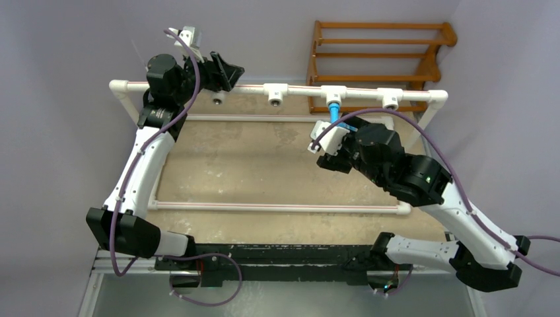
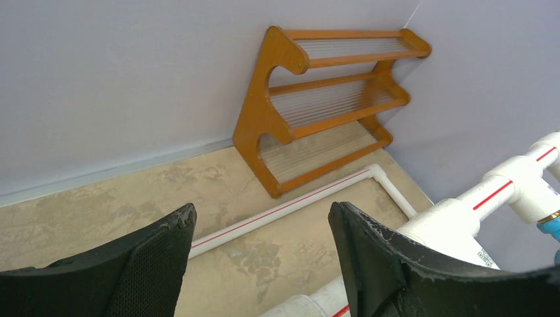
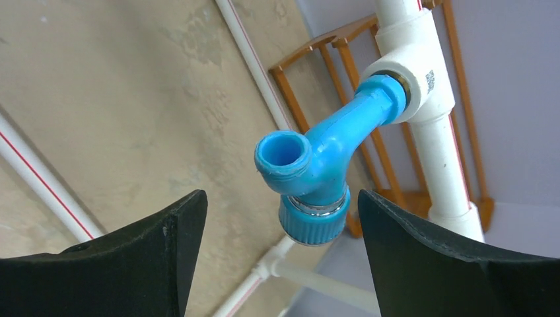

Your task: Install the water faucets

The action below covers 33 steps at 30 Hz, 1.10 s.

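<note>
Nearest, at six o'clock in the top view, both arm bases sit at the edge of the tan tabletop (image 1: 264, 165). Just beyond them the near rail (image 1: 277, 207) of a white pipe frame lies across the tabletop, marked with a thin red stripe. The right arm reaches over it toward one o'clock. There the right tool (image 3: 279, 198) is spread wide, its two black fingers (image 3: 152, 264) standing either side of the blue faucet (image 3: 330, 145) with a clear gap on each side, touching nothing. The blue faucet is mounted on the far rail (image 1: 297, 89). Its end is seated in a white tee fitting (image 3: 413, 72), the third of four along that rail counted from the left, and it juts toward the near edge. In the right wrist view its open spout mouth faces the camera, and its ribbed knob, with a silvery ring above it, sits lowest. At eleven o'clock the left tool (image 2: 262, 208) hovers by the left end of the far rail, also spread wide with nothing between its fingers. Farthest, at one o'clock, a wooden rack (image 1: 383, 59) stands against the grey wall (image 1: 66, 66).
</note>
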Each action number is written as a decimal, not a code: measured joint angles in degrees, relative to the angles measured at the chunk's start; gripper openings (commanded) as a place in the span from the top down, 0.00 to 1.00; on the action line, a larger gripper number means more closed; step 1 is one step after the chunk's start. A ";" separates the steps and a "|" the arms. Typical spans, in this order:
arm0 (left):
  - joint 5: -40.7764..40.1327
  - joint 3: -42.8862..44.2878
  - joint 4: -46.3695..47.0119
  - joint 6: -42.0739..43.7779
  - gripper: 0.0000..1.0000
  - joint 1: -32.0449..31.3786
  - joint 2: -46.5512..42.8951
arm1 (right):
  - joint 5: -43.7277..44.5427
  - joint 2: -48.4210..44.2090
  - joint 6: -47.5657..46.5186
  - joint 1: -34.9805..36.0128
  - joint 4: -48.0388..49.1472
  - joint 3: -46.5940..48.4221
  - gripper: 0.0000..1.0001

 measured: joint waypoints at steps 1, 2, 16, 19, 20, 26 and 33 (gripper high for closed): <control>0.00 0.00 0.00 0.00 0.27 0.00 0.00 | 0.04 0.11 -2.19 0.00 -0.52 0.04 0.15; 0.00 0.00 0.00 0.00 0.27 0.02 0.00 | 0.13 0.09 -3.82 0.00 -0.70 0.20 0.15; 0.92 0.24 0.04 -0.04 0.27 0.37 0.48 | 10.38 -2.38 -18.27 1.25 16.48 -11.23 0.27; 1.73 0.33 0.04 -0.15 0.27 0.59 0.70 | 10.60 -2.45 -16.98 1.53 20.20 -12.09 0.37; 2.05 0.37 0.07 -0.48 0.27 0.74 0.70 | 10.62 -2.47 -15.98 1.62 21.73 -12.50 0.42; 3.19 0.44 0.09 -0.98 0.27 1.09 0.83 | 11.74 -2.49 -8.26 1.84 27.32 -15.47 0.77; 3.74 0.55 0.07 -1.01 0.27 1.20 0.90 | 12.79 -3.21 7.98 1.86 30.97 -16.70 0.95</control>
